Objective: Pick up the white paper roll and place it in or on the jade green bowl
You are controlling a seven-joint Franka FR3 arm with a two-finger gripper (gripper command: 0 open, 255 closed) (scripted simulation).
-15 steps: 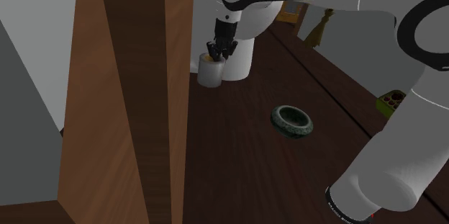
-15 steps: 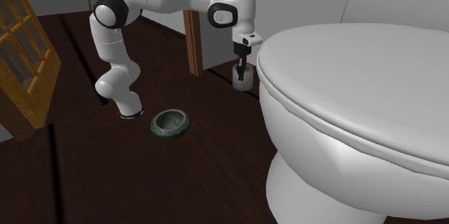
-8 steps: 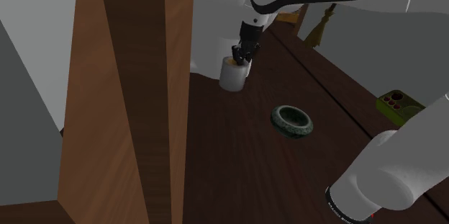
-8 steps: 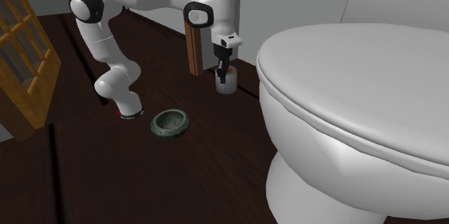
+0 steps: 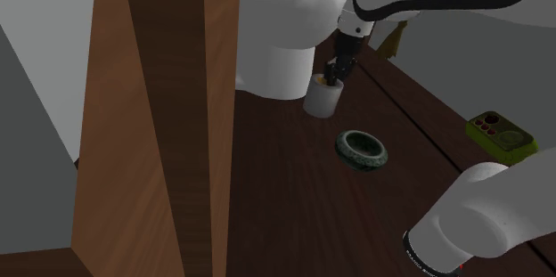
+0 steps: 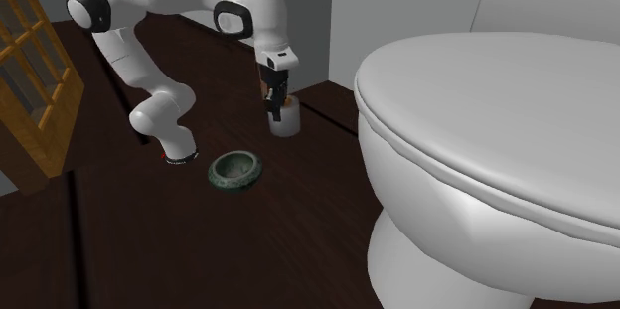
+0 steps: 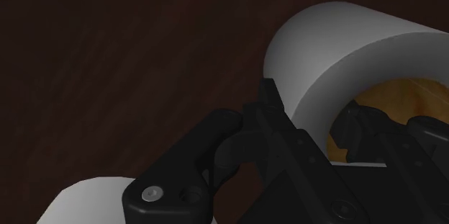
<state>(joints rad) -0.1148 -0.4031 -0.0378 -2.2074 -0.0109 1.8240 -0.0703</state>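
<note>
Firmly, the gripper [image 5: 331, 79] clasps the paper roll [image 5: 322, 101] — bowl [image 5: 363, 150] nearby.

A dark wood floor [image 6: 149, 247] runs under a big white toilet [image 6: 497, 108]. A brown wooden post [image 5: 160, 115] stands beside a grey wall [image 5: 36, 79]. A latticed wooden door [image 6: 35, 69] stands at the second exterior view's left.

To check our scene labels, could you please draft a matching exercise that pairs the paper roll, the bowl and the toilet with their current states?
Things: 1 paper roll; 2 bowl; 3 toilet.
States: A lid down; B clasped by the fingers; C standing free on the dark floor.
Pairs: 1-B; 2-C; 3-A.
</note>
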